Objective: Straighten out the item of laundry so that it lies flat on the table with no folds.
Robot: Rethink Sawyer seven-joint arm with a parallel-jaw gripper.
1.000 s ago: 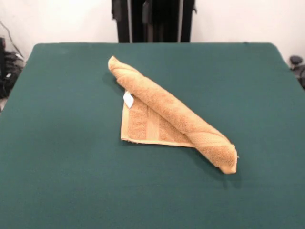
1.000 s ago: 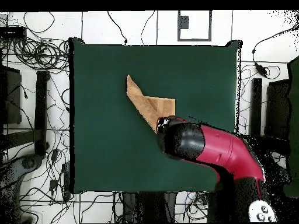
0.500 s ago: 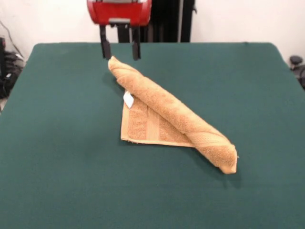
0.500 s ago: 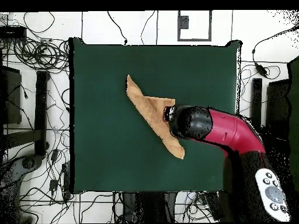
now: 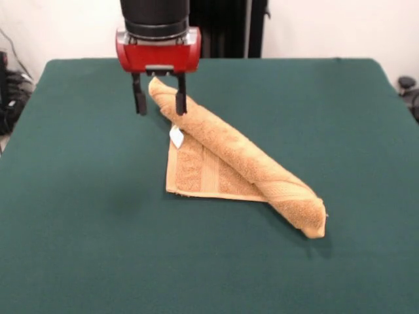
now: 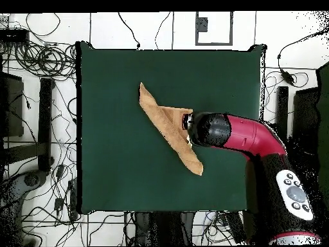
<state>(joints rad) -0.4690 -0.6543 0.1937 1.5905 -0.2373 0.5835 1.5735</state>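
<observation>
The orange-tan towel (image 5: 229, 154) lies on the dark green table (image 5: 78, 216), rolled or folded over itself along a diagonal, with a flat triangular part and a small white tag (image 5: 176, 137) showing beneath the roll. In the overhead view the towel (image 6: 168, 122) runs diagonally across the table's middle. My gripper (image 5: 159, 103) is open, its two black fingers (image 5: 180, 102) well above the table, by the outer edge of the towel's flat part. The arm (image 6: 238, 135) covers part of the towel in the overhead view.
The table (image 6: 115, 167) extends well beyond the towel on all sides. Cables and equipment (image 6: 38, 96) lie on the floor around the table. The robot's black pedestal (image 5: 222, 26) stands at the table's far edge.
The gripper has come down and slightly forward, from high above the towel to lower down by its flat part. The towel has not moved.
</observation>
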